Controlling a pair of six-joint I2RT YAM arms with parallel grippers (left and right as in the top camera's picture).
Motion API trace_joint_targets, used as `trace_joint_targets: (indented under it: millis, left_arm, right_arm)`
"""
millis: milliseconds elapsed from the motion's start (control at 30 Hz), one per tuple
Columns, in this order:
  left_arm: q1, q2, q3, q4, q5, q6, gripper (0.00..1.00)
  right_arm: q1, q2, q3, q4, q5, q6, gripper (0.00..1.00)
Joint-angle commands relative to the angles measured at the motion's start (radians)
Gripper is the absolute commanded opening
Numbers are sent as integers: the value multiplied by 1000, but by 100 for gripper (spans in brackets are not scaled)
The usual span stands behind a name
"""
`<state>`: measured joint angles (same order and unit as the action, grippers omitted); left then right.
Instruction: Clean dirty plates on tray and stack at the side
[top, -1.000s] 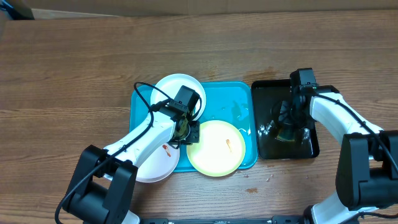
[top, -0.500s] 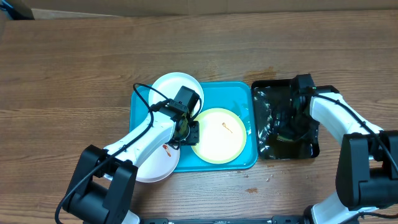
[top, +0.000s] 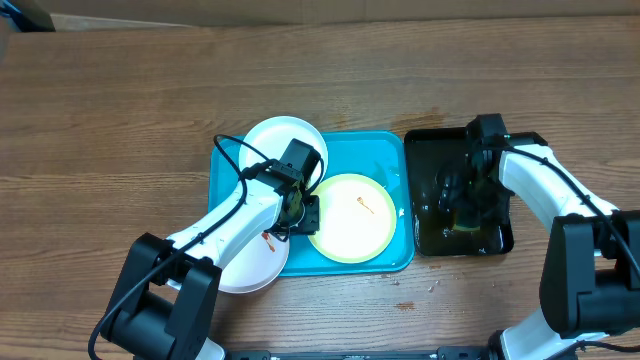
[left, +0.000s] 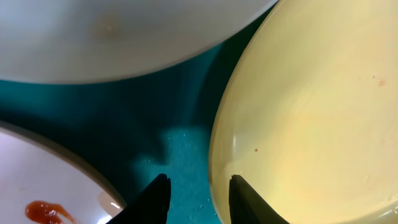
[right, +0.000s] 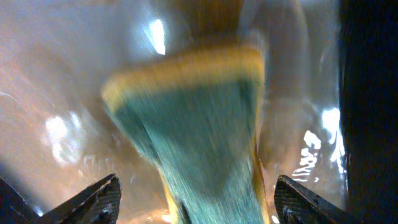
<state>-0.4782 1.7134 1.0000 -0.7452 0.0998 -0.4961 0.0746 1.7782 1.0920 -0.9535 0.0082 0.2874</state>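
Three to do, none stacked at the side yet by my read. Lime-rimmed plate (top: 350, 225) lies flat inside the turquoise tray (top: 375, 150), center-right of the overhead frame. Its face is pale yellow-green w/ a small orange-brown smear (top: 365, 206) up and right of its middle. Upper white plate (top: 283, 140) overlaps the tray's top-left corner and looks clean from here. Lower white plate (top: 250, 268) overhangs the tray's lower-left corner, partly under the left arm (top: 225, 225), w/ a red smear (left: 43, 211) showing.

Left gripper (left: 196, 190) sits at the lime plate's left rim w/ a narrow gap. One finger is over bare tray, the other over the plate's face, rim between them but not visibly pinched. Prob. there to steady or shift the plate for wiping.

Right gripper (right: 198, 202) is down in the black tray (top: 428, 150) at frame right, over shiny brownish liquid (top: 440, 225), prob. wetting the sponge (right: 193, 124) (yellow, green scrub face). Its fingers are set wide w/ the sponge between them. The pic is blurred, but it's not actually clamped.
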Motion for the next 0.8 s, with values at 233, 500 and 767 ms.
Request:
trace_joint_targets:
  millis: [233, 500, 767]
  left_arm:
    - [-7, 12, -11, -9, -2, -6, 24]
    - [-7, 12, -11, 12, 5, -5, 4]
    - [-7, 12, -11, -7, 5, -6, 4]
  right_arm:
    - [5, 3, -11, 40, -2, -6, 41]
    - [1, -6, 101, -112, -2, -7, 4]
    - [7, -63, 165, -204, -2, -7, 4]
